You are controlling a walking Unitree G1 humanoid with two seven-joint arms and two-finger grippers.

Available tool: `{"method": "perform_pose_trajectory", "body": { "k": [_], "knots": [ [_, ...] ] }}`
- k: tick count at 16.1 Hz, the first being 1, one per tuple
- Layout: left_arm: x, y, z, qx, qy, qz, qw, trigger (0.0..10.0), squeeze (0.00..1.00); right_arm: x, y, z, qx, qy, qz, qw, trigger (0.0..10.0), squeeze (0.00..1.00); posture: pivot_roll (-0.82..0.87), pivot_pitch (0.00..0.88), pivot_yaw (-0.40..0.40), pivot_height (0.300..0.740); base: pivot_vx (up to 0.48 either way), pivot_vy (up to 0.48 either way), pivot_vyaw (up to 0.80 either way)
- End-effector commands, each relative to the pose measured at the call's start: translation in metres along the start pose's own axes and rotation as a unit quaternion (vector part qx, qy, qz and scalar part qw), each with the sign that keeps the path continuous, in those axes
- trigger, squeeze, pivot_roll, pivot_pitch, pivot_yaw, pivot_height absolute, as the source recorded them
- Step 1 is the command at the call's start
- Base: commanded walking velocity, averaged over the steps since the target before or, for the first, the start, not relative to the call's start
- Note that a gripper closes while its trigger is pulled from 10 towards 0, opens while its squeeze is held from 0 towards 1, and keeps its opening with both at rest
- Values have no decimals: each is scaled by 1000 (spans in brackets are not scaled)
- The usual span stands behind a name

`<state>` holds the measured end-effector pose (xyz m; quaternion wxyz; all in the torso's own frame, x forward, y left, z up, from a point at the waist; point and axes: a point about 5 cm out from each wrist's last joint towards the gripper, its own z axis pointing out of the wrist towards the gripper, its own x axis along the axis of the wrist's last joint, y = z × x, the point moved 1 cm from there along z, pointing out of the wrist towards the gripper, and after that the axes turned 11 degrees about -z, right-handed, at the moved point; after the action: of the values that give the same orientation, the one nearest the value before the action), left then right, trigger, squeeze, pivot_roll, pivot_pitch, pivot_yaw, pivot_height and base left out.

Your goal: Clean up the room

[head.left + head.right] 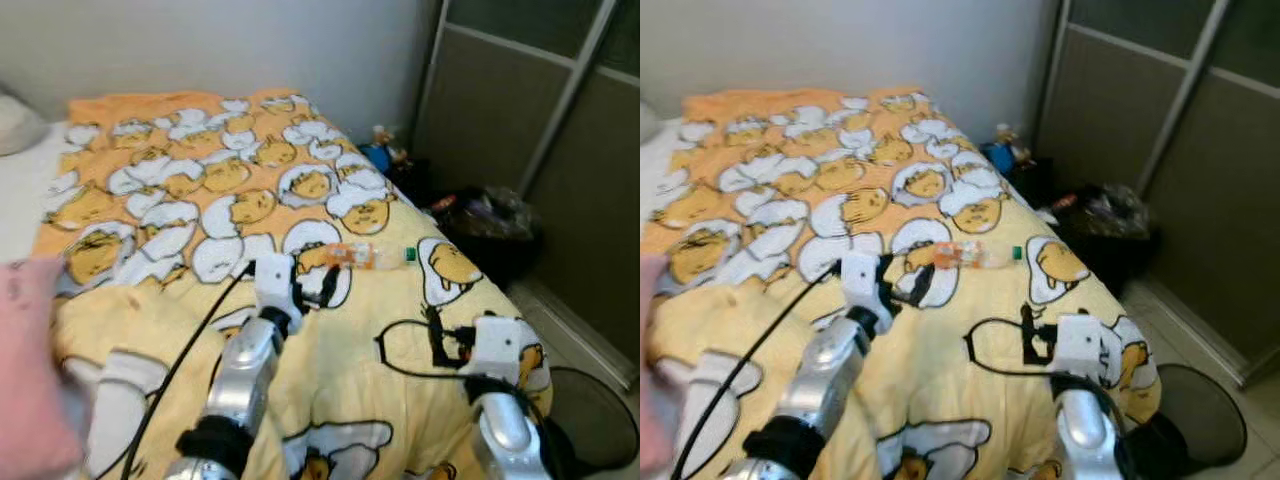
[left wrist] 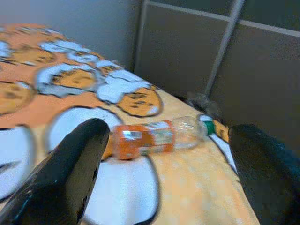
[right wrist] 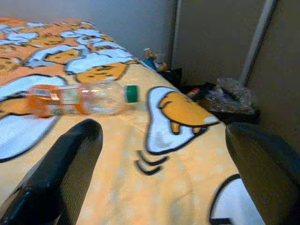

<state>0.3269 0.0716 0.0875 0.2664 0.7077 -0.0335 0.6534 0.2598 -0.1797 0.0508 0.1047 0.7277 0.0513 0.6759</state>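
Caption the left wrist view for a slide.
Left claw open, its black fingers framing a plastic bottle lying on its side on the egg-print blanket.

Count, items in view:
- bottle (image 1: 365,257): 1, clear plastic, orange label, green cap, lying on its side.
- bed (image 1: 400,330): 1, under one yellow egg-print blanket (image 1: 200,150).
- black bag (image 1: 490,225): 1, on the floor beside the bed.
- bin (image 1: 1200,410): 1, dark, at the bed's foot corner.
- pillow (image 1: 18,122): 2, one white, one pink.
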Motion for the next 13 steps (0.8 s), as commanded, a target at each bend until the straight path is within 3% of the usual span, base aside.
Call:
{"method": "perform_pose_trajectory", "body": {
  "k": [1,5,9,13],
  "knots": [
    [-5,5,-2,-13,-10,-3,1000,10000,0,0,12,-1,-14,3,-11,1000,10000,0,87,0,22,740,0,0,0],
    [-4,-12,-14,0,-7,2,1000,10000,0,0,11,0,6,2,-14,1000,10000,0,94,0,16,740,0,-480,0],
    [-8,-2,-15,-17,-14,14,1000,10000,0,1,9,1,16,7,-17,1000,10000,0,101,0,14,740,0,-478,427],
    [-2,2,-2,-8,-11,22,1000,10000,0,0,6,2,21,7,-19,1000,10000,0,98,0,16,740,0,-444,502]
  ]
}}
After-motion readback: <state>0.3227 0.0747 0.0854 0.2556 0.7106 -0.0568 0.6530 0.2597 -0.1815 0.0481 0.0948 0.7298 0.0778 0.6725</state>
